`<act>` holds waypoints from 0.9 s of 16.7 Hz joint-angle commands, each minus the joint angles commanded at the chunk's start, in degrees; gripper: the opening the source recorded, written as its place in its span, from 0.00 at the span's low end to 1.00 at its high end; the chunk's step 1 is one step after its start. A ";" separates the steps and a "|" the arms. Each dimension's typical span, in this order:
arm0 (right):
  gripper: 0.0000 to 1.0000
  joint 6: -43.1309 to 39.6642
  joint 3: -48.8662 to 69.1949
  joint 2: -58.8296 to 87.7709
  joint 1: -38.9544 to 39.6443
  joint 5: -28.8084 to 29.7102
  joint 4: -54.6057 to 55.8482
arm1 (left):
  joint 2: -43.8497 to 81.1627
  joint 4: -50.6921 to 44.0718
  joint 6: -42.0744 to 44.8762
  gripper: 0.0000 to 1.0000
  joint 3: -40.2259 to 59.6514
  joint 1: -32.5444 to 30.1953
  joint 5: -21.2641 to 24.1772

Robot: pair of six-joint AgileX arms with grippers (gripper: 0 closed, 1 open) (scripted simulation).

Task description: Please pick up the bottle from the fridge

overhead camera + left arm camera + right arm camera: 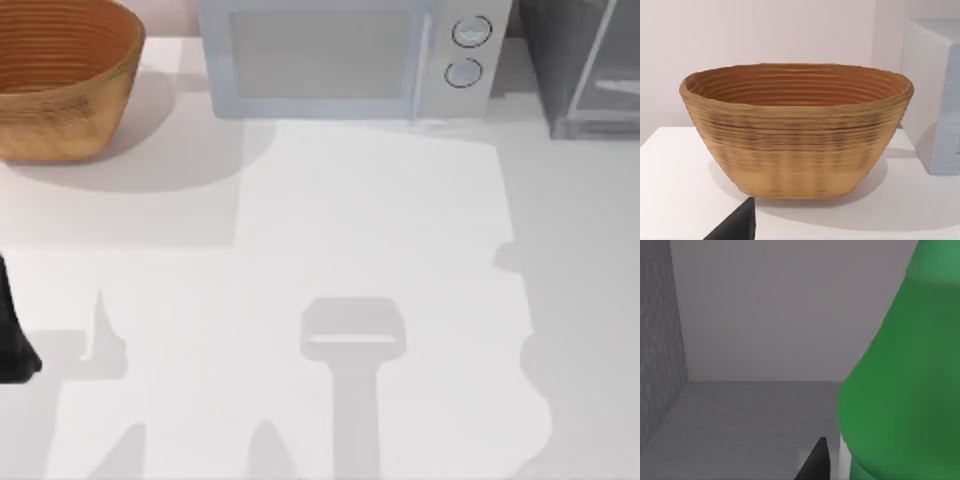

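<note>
Right wrist view: green bottle (900, 390) close at lower right, glossy, shoulder tapering upward, standing inside the fridge (660, 340) on its grey floor. Right gripper finger (815, 462) dark, just beside it; grip cannot be told. Top view: left arm (12, 335) at left edge, basket (60, 75) upper left, microwave (350, 55) top centre.

basket (60, 80) tan outside, orange-brown ribbed inside | microwave (345, 55) silver-white | fridge (585, 70) dark grey | bottle (905, 390) green | table (350, 250) white
</note>
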 joint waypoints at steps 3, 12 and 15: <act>0.00 0.07 -0.21 -0.06 0.45 0.16 -0.62 | 0.00 0.00 0.00 1.00 0.00 0.00 0.00; 0.00 -0.33 -11.14 -23.04 4.81 4.59 -15.32 | 0.00 0.00 0.00 1.00 0.00 0.00 0.00; 0.00 -0.37 -16.84 -36.55 7.40 7.03 -23.16 | 0.00 0.00 0.00 1.00 0.00 0.00 0.00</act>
